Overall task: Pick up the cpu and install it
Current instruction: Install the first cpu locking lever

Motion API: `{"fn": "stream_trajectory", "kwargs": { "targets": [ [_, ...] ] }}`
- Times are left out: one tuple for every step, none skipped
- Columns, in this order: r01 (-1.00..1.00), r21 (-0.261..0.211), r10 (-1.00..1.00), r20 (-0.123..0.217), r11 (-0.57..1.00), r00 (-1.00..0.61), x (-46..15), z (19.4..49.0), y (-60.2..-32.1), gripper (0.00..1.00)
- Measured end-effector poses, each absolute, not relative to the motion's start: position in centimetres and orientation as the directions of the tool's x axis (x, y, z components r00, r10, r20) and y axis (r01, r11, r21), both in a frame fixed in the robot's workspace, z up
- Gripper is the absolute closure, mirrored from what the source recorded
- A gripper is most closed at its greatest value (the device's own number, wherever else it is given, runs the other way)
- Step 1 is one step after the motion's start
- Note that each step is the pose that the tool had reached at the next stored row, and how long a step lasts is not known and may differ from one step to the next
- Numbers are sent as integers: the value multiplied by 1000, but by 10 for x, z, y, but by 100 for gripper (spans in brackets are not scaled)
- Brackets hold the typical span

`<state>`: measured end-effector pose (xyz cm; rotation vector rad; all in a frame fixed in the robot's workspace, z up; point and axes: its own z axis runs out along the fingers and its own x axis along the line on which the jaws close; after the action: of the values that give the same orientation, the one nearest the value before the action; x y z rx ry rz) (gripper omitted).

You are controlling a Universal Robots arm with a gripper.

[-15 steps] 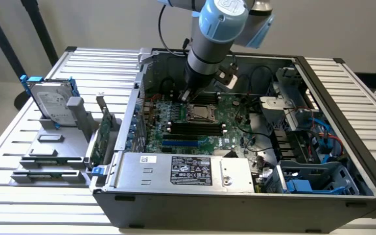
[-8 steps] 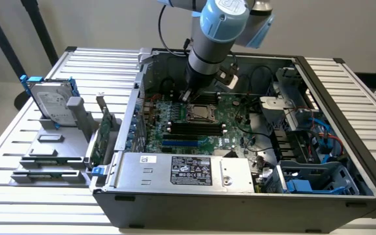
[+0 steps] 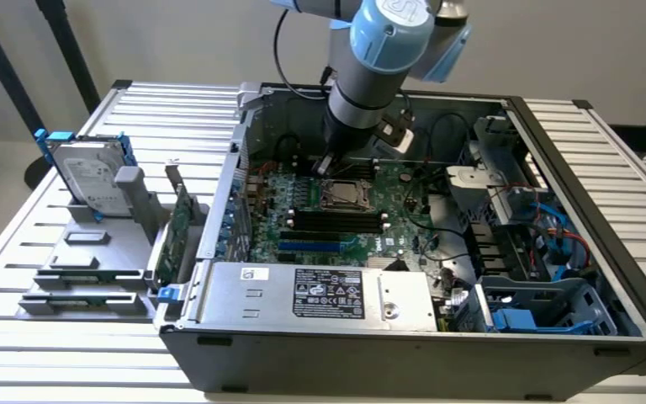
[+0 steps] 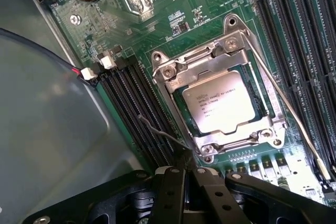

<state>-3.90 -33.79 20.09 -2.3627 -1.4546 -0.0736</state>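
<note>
— CPU [image 4: 218, 100], where does it sit?

— Flat in its socket on the motherboard [image 3: 396, 181], inside the open computer case [image 3: 413, 337]. In the wrist view its silver-grey top faces up, framed by the metal retention bracket [image 4: 173, 66], with printing legible across it. In the exterior view it shows as a small pale square [image 3: 336, 195] near the middle of the board.

— So is the picking up done?

— By how things lie, yes. The chip rests in the socket and nothing pinches it. It looks level within the frame, not tilted.

— And the gripper?

— The gripper [image 4: 186, 174] hangs just beside the socket, close above the board, at the edge nearest the dark memory slots [image 4: 136, 114]. Its black fingers [image 4: 170, 192] appear pressed together, tips meeting, with nothing between them. A thin wire lever [image 4: 294, 114] runs along the far side of the socket.

— Is the install finished, then?

— I judge it nearly so. Placement is done; whether the bracket is fully latched over the chip I cannot tell from these views.

— Anything else about?

— On the slatted table [image 3: 31, 227], a hard drive [image 3: 87, 181] stands in a grey holder, well apart from the case, beside a green card [image 3: 177, 227].
</note>
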Motion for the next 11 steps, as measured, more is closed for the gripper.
{"fn": "stream_trajectory", "kwargs": {
  "targets": [
    [872, -278, 853, 231, -403, 468, -38, 201, -338, 89],
    [872, -278, 853, 231, -403, 468, -37, 201, -338, 89],
    [872, -278, 853, 231, -403, 468, -36, 200, -338, 89],
    [872, -278, 853, 231, -403, 468, -34, 200, -338, 89],
    [872, -278, 853, 231, -403, 468, -33, 200, -338, 89],
    [872, -278, 853, 230, -403, 467, -32, 200, -337, 89],
    [872, -278, 853, 230, -403, 468, -31, 200, -337, 89],
    [872, -278, 853, 230, -403, 468, -30, 200, -337, 89],
    [872, -278, 853, 230, -403, 468, -30, 200, -337, 89],
    [872, -278, 854, 230, -403, 468, -29, 199, -337, 89],
    [872, -278, 854, 229, -403, 468, -29, 199, -337, 89]
  ]
}}
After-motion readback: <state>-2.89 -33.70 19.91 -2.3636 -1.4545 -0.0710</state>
